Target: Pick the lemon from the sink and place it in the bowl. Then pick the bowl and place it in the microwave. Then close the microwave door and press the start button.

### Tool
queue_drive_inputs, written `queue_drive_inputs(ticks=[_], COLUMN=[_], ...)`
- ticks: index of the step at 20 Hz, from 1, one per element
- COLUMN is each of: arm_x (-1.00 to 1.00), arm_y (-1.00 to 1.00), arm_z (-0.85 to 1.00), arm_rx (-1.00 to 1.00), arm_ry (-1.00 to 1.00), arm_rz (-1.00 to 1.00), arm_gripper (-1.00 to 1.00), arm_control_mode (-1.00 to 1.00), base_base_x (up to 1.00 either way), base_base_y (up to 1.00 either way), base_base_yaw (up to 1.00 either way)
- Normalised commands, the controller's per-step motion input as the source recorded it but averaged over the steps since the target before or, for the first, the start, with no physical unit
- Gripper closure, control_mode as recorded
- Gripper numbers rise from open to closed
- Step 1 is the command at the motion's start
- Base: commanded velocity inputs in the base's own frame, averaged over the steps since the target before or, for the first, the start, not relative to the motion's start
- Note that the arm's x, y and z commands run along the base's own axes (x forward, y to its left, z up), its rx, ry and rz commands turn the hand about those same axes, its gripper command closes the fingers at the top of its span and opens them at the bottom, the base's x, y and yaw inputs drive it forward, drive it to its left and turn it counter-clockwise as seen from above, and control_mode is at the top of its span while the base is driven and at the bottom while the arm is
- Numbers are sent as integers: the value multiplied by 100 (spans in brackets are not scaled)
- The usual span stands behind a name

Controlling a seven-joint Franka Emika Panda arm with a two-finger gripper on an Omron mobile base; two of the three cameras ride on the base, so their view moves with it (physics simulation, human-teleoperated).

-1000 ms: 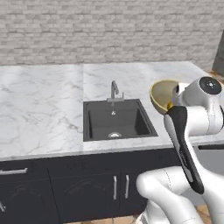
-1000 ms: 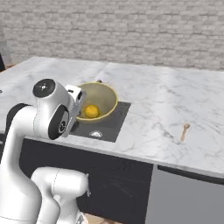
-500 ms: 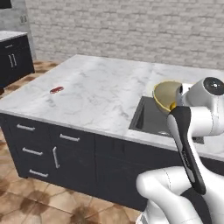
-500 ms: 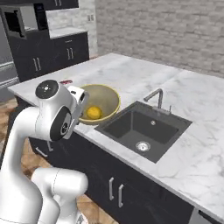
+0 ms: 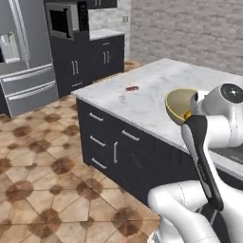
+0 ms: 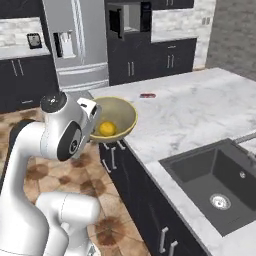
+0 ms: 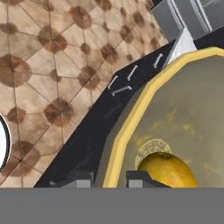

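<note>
The whole scene has swung round since the earlier pictures, so the base has turned and the cameras with it; the things on the bench have not shifted of themselves. In the left base view a tall grey steel fridge (image 5: 28, 57) and the built-in grey microwave with its dark window (image 5: 64, 20) now stand at the far left, where half a second ago there was only bench and brick wall. A small red thing (image 5: 132, 88) lies on the white marble bench (image 5: 156, 90), as before. To the right the round, shallow olive-yellow bowl (image 5: 179, 105) is held up at the bench's near edge, against the white arm. In the right base view the bowl (image 6: 114, 118) hangs off the bench edge over the tiled floor (image 6: 100, 175), with the small round yellow-orange lemon (image 6: 107, 129) resting inside it, as it did earlier. The dark rectangular sink (image 6: 220, 182) now lies at the far right, well apart from the bowl. In the hand view the jaws stand closed on the bowl's rim, one dark tip on either side of it (image 7: 109, 178).
</note>
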Motion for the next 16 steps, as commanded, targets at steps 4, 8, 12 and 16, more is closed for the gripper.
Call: queue_drive_inputs(ticks=[4, 8, 12, 16], arm_x=[0, 0, 0, 0], arm_y=[0, 0, 0, 0], arm_z=[0, 0, 0, 0], arm_rx=[0, 0, 0, 0], arm_ry=[0, 0, 0, 0], arm_rz=[0, 0, 0, 0], arm_gripper=[100, 100, 100, 100], arm_control_mode=[100, 100, 100, 100], base_base_x=[34, 73, 100, 100], base_base_y=[44, 45, 32, 3], base_base_yaw=[65, 59, 51, 29])
